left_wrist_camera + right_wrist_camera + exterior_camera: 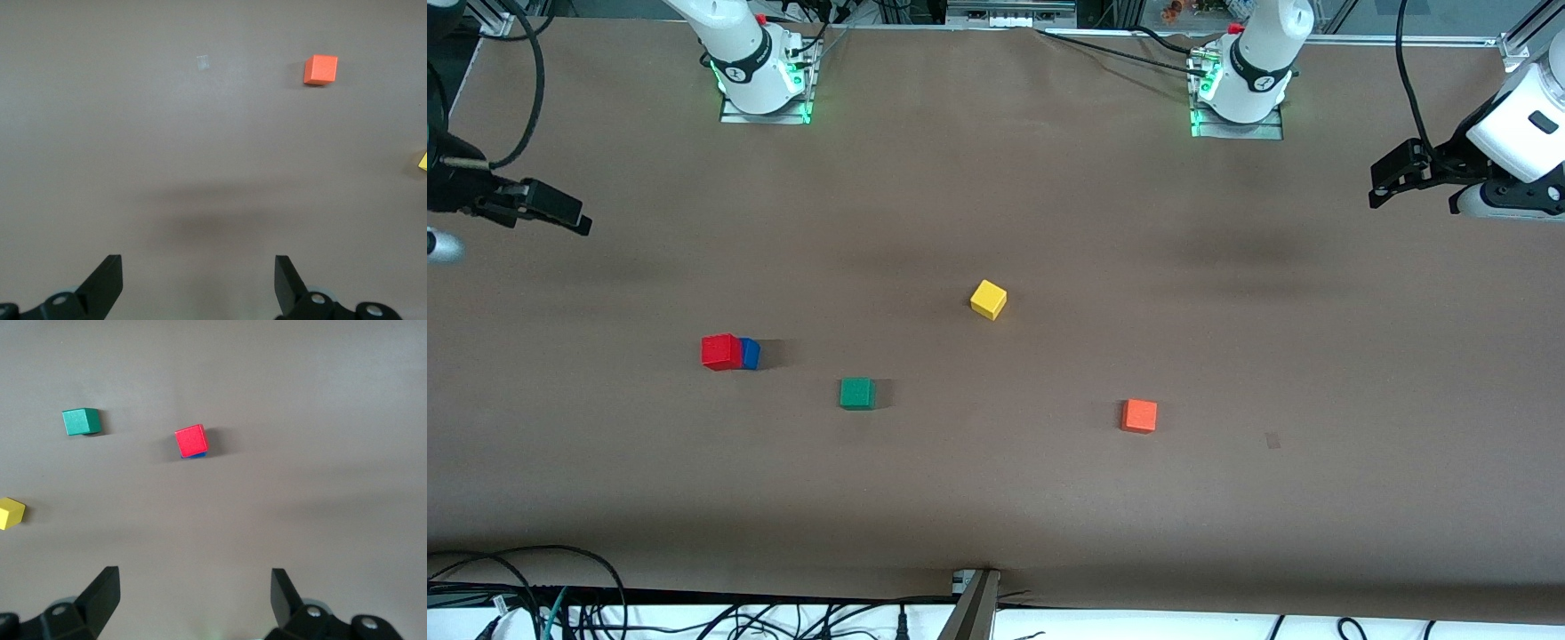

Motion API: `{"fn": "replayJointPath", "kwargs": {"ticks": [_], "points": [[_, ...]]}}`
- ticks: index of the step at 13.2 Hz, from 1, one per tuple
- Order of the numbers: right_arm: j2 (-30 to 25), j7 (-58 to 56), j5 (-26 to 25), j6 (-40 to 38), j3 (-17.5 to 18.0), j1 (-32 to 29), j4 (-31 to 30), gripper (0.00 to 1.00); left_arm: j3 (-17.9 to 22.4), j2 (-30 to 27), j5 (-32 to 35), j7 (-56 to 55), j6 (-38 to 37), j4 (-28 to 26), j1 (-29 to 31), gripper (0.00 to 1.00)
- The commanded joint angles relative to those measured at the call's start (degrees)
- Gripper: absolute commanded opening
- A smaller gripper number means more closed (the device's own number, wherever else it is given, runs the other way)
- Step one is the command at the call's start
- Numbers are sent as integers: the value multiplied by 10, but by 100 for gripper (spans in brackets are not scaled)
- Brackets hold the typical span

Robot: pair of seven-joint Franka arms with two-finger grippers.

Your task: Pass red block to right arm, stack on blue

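The red block [721, 352] sits on top of the blue cube [751, 354], toward the right arm's end of the table. In the right wrist view the red block [191, 441] covers the blue cube [195, 455] except for a thin edge. My right gripper [578, 220] is open and empty, up in the air over the table's edge at its own end; its jaws stand wide apart in its wrist view [193, 587]. My left gripper [1380, 185] is open and empty, raised over its end of the table, and also shows in the left wrist view [198, 270].
A green cube [857, 393] lies nearer the front camera than the stack. A yellow cube [988, 300] sits mid-table. An orange cube [1139, 416] lies toward the left arm's end, with a small tape mark [1272, 440] beside it. Cables run along the front edge.
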Motion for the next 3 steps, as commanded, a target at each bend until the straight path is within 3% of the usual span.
{"fn": "replayJointPath", "kwargs": {"ticks": [1,3], "points": [[-50,10,-2,32,45,-43,-76,100,2,10,9,16,12,9,1,100],[-50,9,-4,30,45,-41,-75,100,2,14,8,16,16,11,0,100]]}}
